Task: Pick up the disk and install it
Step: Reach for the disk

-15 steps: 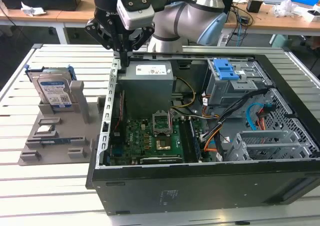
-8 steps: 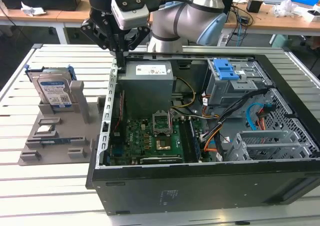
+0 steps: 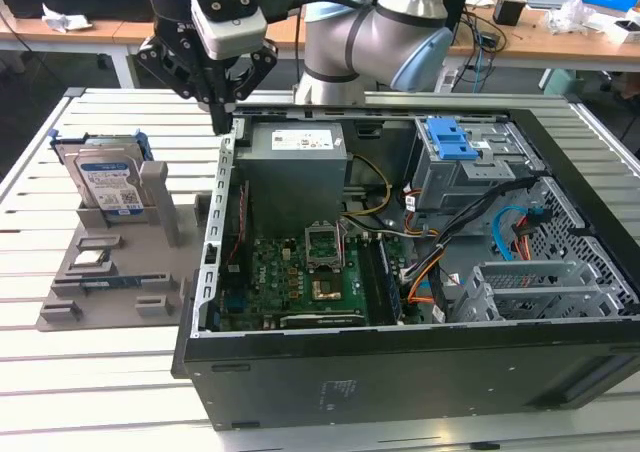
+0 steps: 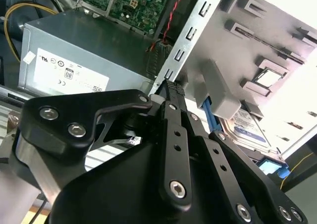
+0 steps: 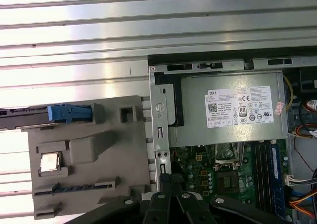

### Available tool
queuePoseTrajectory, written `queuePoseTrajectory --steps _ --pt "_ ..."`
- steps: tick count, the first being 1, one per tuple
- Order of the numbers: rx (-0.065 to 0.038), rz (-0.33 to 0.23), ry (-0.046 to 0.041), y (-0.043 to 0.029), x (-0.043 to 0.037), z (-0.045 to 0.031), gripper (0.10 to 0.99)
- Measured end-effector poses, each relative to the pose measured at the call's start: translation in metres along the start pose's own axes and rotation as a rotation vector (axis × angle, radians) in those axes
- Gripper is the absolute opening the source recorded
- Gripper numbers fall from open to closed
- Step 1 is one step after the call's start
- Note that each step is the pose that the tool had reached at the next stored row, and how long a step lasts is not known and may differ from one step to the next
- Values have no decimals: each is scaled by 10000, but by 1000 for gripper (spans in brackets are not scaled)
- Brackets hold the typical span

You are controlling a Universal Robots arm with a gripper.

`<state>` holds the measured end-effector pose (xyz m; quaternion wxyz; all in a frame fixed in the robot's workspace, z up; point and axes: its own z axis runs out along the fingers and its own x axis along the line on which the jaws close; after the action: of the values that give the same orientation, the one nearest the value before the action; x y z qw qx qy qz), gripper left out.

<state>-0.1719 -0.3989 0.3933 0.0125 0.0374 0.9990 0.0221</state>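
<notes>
- Your gripper (image 4: 173,92) has its fingers pressed together, holding nothing, just over the edge of the computer case (image 3: 215,234).
- You can see the disk (image 3: 105,180) standing on edge in the grey holder (image 3: 120,284), at the exterior view's left of that case.

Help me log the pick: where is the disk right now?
The disk stands on edge in the grey holder on the exterior view's left, outside the open computer case, beside a grey upright post. The claw hangs apart from it.
</notes>
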Motion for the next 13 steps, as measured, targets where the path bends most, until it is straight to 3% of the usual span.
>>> queuePoseTrajectory --steps 13 --pt "0 0 1 -14 188 -5 106"
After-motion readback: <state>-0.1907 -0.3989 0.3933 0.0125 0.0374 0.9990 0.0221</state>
